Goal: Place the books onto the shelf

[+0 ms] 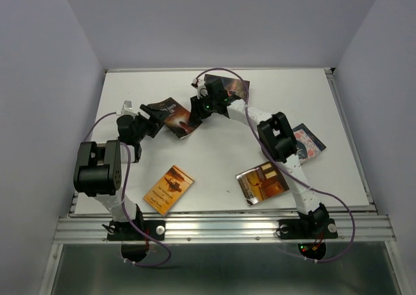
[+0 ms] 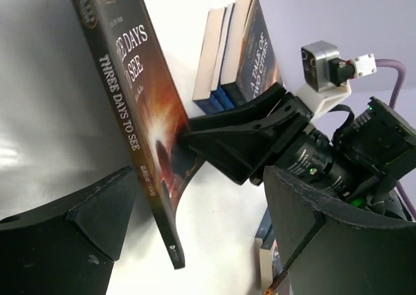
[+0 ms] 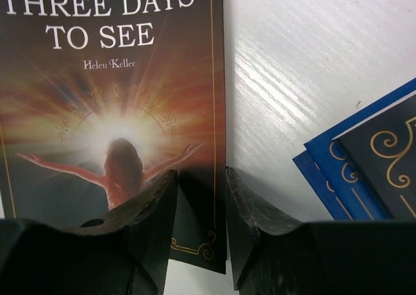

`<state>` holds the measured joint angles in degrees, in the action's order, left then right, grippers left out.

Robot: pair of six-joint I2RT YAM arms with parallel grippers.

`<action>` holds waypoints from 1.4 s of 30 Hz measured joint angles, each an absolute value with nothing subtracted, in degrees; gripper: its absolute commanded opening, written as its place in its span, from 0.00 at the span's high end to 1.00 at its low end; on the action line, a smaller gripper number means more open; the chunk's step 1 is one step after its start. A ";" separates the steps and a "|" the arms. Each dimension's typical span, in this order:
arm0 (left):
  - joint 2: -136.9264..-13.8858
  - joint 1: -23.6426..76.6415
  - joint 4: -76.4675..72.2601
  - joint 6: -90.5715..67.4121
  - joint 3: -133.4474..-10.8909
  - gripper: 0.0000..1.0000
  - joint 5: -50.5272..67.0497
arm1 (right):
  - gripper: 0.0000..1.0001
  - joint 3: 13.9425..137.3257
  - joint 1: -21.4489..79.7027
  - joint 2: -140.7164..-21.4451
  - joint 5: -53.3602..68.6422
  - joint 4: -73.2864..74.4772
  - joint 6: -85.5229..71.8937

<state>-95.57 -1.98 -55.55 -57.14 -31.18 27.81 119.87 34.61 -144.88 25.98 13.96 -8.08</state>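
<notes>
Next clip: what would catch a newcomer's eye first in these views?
The two grippers meet around one book, Three Days to See, cover up and slightly tilted, its sunburst cover filling the right wrist view. The left gripper gapes wide around it, while the right gripper reaches its cover. Behind them a small stack of books lies on the table, and an orange book lies flat at the front left.

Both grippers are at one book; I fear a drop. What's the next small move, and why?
Probably close the left gripper firmly on Three Days to See: the right gripper's fingers straddle the cover's edge, while the left gripper stands open around it.
</notes>
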 measured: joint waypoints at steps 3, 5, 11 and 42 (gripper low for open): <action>-96.29 -1.91 -55.77 -56.93 -32.88 0.12 28.60 | 0.60 119.74 34.63 -144.88 28.14 14.13 -9.47; -98.35 -0.86 -55.66 -56.25 -35.03 0.13 29.50 | 0.61 119.35 35.33 -144.88 30.28 14.17 -10.20; -104.31 0.23 -53.71 -54.96 -37.58 0.23 30.55 | 0.60 119.09 36.99 -144.84 32.91 14.79 -11.00; -86.32 2.52 -28.42 -48.45 -41.71 1.00 18.37 | 0.01 94.02 36.29 -127.00 36.86 10.81 -17.82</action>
